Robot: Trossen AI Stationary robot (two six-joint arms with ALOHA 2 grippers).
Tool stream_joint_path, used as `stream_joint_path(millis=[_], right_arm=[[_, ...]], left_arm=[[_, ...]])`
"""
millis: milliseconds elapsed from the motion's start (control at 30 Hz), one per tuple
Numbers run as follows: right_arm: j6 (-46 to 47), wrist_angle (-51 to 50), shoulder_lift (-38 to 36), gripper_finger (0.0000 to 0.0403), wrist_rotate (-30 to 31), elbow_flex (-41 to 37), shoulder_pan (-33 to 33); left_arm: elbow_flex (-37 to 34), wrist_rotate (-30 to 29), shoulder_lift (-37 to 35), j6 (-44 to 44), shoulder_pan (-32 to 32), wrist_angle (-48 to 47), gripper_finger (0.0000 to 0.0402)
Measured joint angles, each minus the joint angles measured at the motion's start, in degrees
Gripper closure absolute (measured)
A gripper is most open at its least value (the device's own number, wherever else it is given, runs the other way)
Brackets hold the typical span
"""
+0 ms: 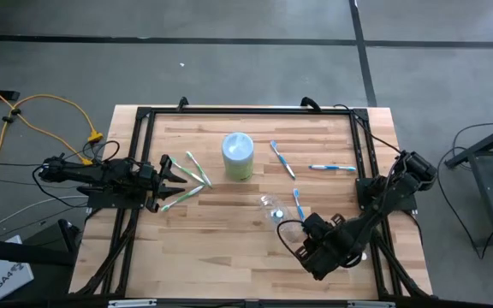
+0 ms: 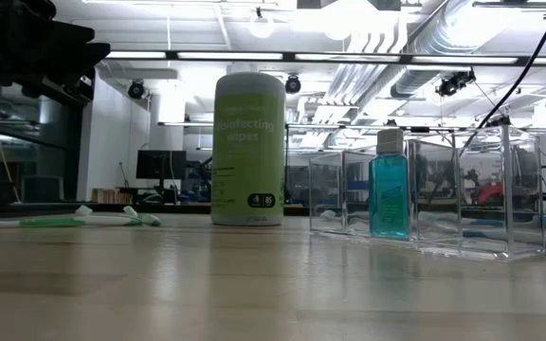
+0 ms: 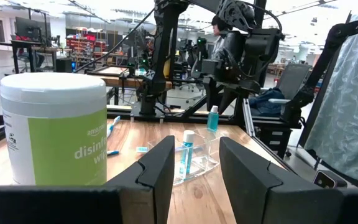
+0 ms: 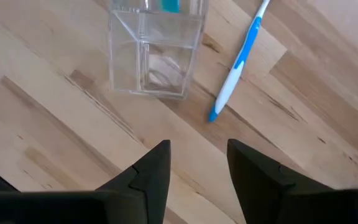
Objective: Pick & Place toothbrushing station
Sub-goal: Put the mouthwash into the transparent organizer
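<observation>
The clear plastic container [image 1: 274,206] stands on the table right of centre, with a blue bottle [image 2: 389,194] in it. It also shows in the right wrist view [image 4: 157,46] and the left wrist view [image 3: 194,155]. Three blue-white toothbrushes [image 1: 282,158] [image 1: 332,168] [image 1: 298,204] lie flat around it. Green-white toothbrushes [image 1: 197,168] lie at the left. My right gripper [image 4: 197,168] is open above the table, just near of the container [image 1: 291,233]. My left gripper [image 1: 178,175] is open beside the green toothbrushes and touches nothing [image 3: 194,171].
A white and green wipes canister [image 1: 238,156] stands upright at the table's middle far side, between the green toothbrushes and the container. A black frame [image 1: 246,111] runs round the table top. Bare wood lies along the near half of the table.
</observation>
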Motion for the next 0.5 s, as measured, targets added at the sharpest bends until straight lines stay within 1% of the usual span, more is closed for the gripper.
stream_joint_path(millis=[233, 433, 500], right_arm=[[-1.89, 0.22, 0.0, 0.0253, -2.03, -0.02, -1.13], [-3.4, 0.84, 0.0, 0.0253, -1.89, 0.0, -2.02], [-4.38, 1.55, 0.0, 0.0253, -0.62, 0.0, -2.32]], left_arm=[[0.0, -0.01, 0.0, 0.0, -0.02, -0.01, 0.0277], [0.0, -0.01, 0.0, -0.01, -0.01, 0.0, 0.0277], [0.0, -0.02, 0.0, 0.0, -0.02, 0.0, 0.0277]])
